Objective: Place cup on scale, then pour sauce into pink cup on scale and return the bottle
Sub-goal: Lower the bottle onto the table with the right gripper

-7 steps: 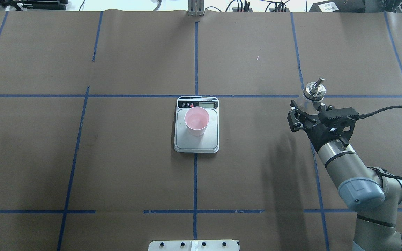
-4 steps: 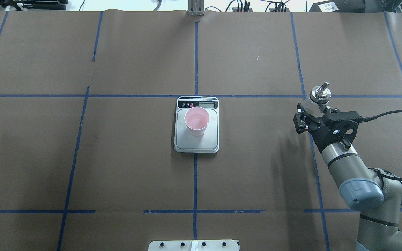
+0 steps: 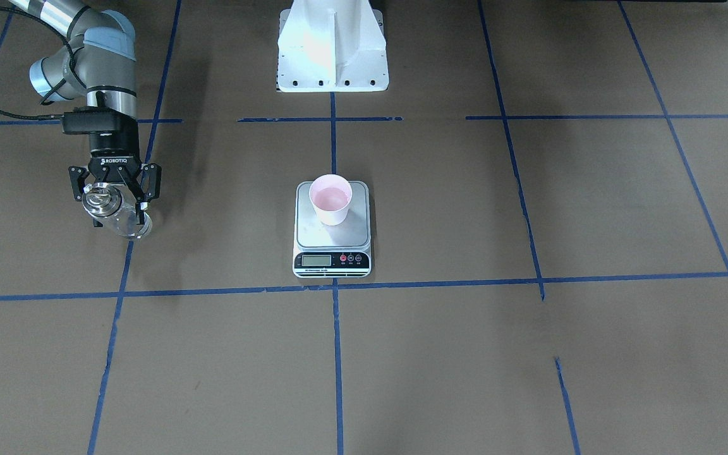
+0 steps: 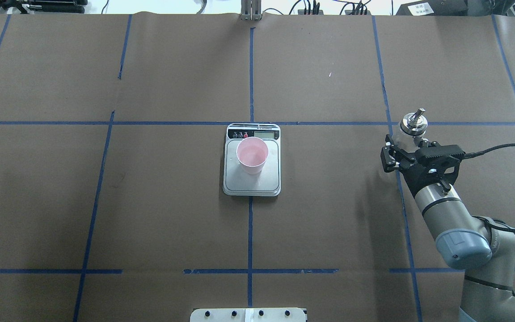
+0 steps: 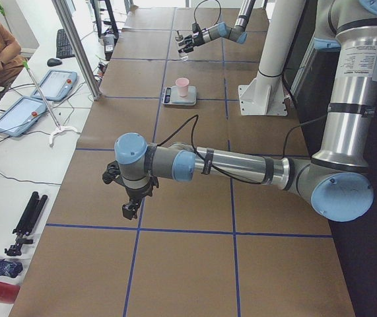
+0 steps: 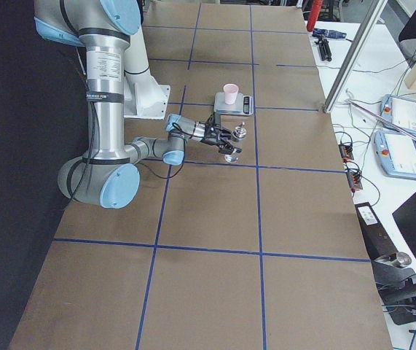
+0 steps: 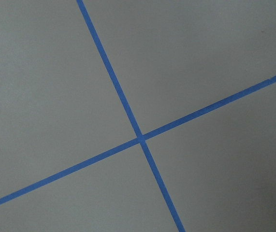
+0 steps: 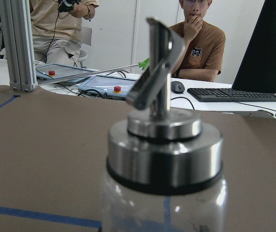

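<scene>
The pink cup (image 4: 252,155) stands upright on the steel platform of the scale (image 4: 251,184) at the table's middle; it also shows in the front view (image 3: 330,199). My right gripper (image 4: 404,142) is shut on the clear glass bottle (image 4: 412,121) far to the right of the scale. The bottle is upright and low over the table (image 3: 117,215). Its metal cap and spout fill the right wrist view (image 8: 164,145). My left gripper (image 5: 127,210) shows only in the left side view, low over bare table; it is open.
The white robot base (image 3: 332,44) stands at the table's near edge. Blue tape lines (image 4: 251,76) cross the brown table cover. Operators, tablets and a keyboard (image 8: 234,94) lie beyond the table's far edge.
My right gripper has carried the bottle further right, away from the scale, and a little lower. The cup and scale have not moved.
</scene>
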You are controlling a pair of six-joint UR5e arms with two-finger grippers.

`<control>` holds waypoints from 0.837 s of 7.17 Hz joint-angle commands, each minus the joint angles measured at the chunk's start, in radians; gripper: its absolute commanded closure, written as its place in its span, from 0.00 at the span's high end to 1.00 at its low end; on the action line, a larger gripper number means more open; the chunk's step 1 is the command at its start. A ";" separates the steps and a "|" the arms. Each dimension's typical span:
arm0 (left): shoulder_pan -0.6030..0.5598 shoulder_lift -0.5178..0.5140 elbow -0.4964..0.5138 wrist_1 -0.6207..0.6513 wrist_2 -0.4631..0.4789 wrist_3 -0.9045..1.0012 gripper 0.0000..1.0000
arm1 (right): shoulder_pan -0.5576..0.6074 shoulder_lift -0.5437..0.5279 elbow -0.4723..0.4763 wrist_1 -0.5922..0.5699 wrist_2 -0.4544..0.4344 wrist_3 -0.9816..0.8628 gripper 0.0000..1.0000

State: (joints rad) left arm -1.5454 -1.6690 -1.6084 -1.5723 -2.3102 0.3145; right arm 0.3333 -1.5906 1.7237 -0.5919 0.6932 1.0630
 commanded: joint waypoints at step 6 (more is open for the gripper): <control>-0.001 0.000 -0.002 0.000 0.000 0.000 1.00 | 0.004 -0.009 -0.016 0.000 0.011 0.024 0.00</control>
State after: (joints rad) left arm -1.5462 -1.6689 -1.6109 -1.5723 -2.3102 0.3145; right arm 0.3374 -1.5989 1.7095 -0.5921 0.7026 1.0747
